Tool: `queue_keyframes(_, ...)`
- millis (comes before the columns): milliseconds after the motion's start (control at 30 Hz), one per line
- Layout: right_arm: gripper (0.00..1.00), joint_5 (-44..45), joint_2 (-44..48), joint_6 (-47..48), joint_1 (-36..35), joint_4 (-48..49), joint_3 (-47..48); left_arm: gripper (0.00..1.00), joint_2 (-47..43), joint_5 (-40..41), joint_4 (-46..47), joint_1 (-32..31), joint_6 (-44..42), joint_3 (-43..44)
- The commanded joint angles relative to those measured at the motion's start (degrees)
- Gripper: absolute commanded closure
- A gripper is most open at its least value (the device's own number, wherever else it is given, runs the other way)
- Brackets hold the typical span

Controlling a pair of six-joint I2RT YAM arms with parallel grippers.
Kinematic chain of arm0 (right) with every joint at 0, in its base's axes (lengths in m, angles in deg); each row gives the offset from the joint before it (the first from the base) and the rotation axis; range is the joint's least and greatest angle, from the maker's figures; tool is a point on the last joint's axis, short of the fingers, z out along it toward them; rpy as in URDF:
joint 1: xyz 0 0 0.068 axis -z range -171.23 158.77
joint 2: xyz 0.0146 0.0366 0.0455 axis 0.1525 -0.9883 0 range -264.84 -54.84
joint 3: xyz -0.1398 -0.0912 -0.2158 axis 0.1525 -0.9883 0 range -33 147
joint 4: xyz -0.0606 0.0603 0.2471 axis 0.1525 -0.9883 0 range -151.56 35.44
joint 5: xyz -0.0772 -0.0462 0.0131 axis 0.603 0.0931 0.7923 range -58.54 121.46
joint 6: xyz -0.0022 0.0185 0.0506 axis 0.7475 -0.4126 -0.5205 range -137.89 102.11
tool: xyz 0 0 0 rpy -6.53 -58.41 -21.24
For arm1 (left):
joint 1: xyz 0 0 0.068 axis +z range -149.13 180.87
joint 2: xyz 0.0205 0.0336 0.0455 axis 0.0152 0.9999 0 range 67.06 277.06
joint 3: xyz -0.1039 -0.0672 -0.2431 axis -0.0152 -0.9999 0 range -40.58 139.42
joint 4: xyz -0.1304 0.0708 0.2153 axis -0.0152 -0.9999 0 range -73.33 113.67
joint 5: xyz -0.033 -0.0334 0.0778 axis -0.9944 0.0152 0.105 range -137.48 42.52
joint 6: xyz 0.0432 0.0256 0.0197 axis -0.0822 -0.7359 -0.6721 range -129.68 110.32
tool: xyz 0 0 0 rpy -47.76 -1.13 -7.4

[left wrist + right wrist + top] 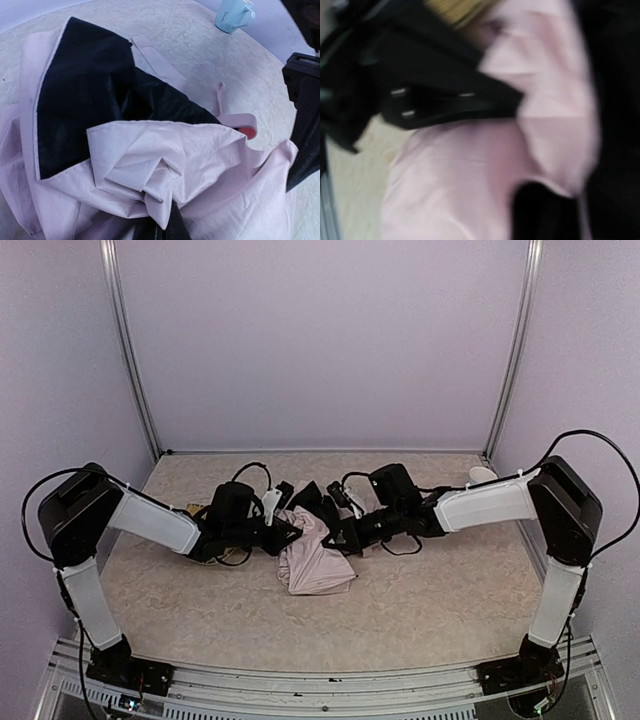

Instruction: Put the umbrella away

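The beige mottled table (450, 590) is carrying a crumpled pale pink umbrella (318, 558), which is lying on it between the left pincer (293, 532) and the right pincer (338, 538) and spreading from both toward the near edge. A pale blue mug (232, 15) is standing upright on the table, well beyond the left pincer. Something yellow (455, 7) is showing just past the right pincer, too blurred to place

A robot lab cell: plain lilac panel walls (320, 340), aluminium frame posts (130, 350) and a beige speckled tabletop (450, 600).
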State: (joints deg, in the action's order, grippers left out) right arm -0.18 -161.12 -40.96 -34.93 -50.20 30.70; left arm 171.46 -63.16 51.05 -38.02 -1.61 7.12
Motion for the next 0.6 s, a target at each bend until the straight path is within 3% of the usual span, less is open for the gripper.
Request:
queue_keyframes(0, 1.00, -0.93, -6.14, -2.39, 2.41, 1.18, 1.58, 1.00, 2.45, -0.33, -2.92, 1.25, -2.43, 1.89)
queue_keyframes(200, 0.99, -0.29, -11.50, 1.74, 2.75, -4.67, 5.55, 1.00, 5.54, -1.68, -4.68, 3.25, -3.22, 6.19)
queue_keyframes(367, 0.75, 0.12, -5.13, 9.38, 2.75, -10.29, 6.01, 1.00, 9.11, -2.44, -8.12, 5.21, -3.15, 9.40)
queue_keyframes(500, 0.50, 0.89, 1.20, 24.07, 2.83, -21.18, 11.89, 1.00, 10.22, -4.43, -8.12, 5.54, -3.32, 9.81)
queue_keyframes(567, 0.43, 3.34, 1.49, 32.46, 2.95, -28.71, 15.94, 1.00, 10.58, -5.31, -7.70, 5.56, -3.16, 10.06)
